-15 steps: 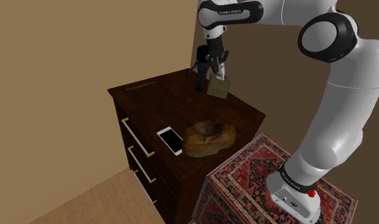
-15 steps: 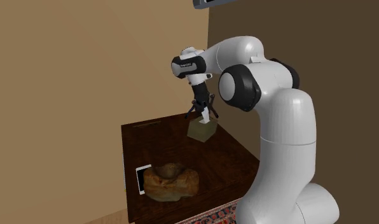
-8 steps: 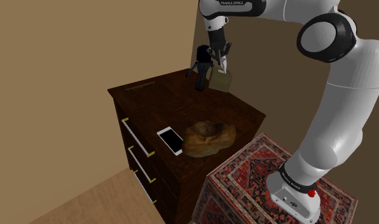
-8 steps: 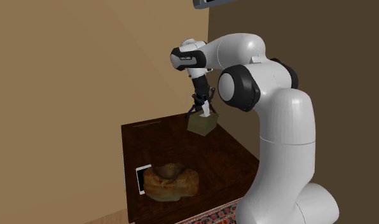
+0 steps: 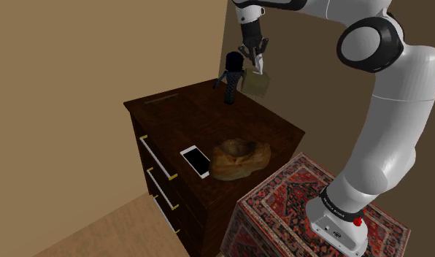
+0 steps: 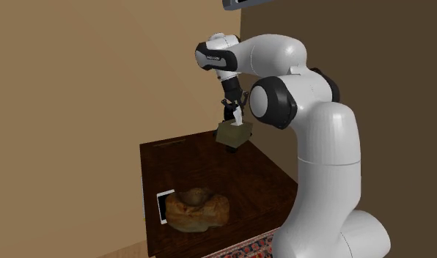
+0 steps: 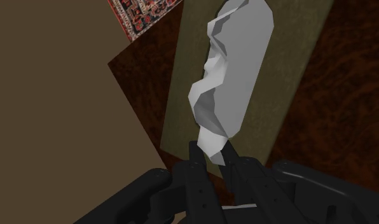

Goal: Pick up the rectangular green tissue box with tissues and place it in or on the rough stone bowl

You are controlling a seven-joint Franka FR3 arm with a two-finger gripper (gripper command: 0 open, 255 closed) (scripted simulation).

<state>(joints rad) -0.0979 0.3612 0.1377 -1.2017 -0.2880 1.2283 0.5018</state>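
The olive-green tissue box (image 5: pixel 257 85) hangs in the air above the back of the dark wooden dresser (image 5: pixel 201 117). My gripper (image 5: pixel 252 62) is straight above the box and shut on the white tissue (image 7: pixel 233 76) sticking out of its top. In the wrist view the fingers (image 7: pixel 196 159) pinch the tissue's lower end against the box top (image 7: pixel 290 76). In the second exterior view the box (image 6: pixel 234 134) hangs under the gripper (image 6: pixel 237 115). The rough brown stone bowl (image 5: pixel 240 158) sits at the dresser's front, well away from the box, and appears again in the second exterior view (image 6: pixel 197 208).
A white phone (image 5: pixel 196 160) lies beside the bowl near the dresser's front edge. A small black tripod-like object (image 5: pixel 232 77) stands at the back, close beside the hanging box. Walls meet in a corner behind the dresser. The stand with a red patterned cover (image 5: pixel 311 212) is at the lower right.
My gripper has risen with the tissue box, lifting it off the dresser top and a little toward the back wall. The bowl and phone have not moved.
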